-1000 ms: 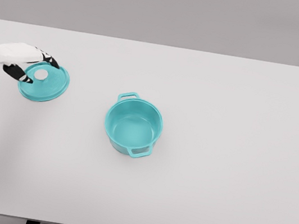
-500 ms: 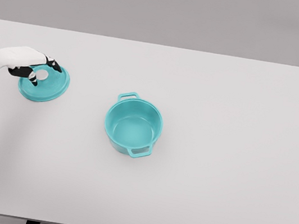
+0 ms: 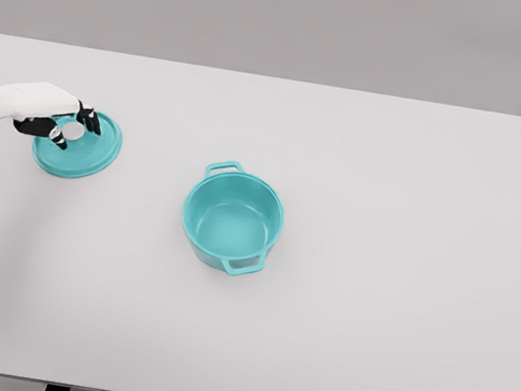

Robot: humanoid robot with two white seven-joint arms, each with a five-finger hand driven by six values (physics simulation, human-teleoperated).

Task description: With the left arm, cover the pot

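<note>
While lid (image 3: 78, 145) stays put, left robot hand (image 3: 52, 113) fingers closed tighter round knob.

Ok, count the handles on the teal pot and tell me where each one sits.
2. On the pot, one handle sticks out at the far rim, toward upper left; the other handle sticks out at the near rim, toward lower right. None seems hidden.

white left hand (image 3: 38, 109), black-tipped fingers (image 3: 86, 118)
</note>
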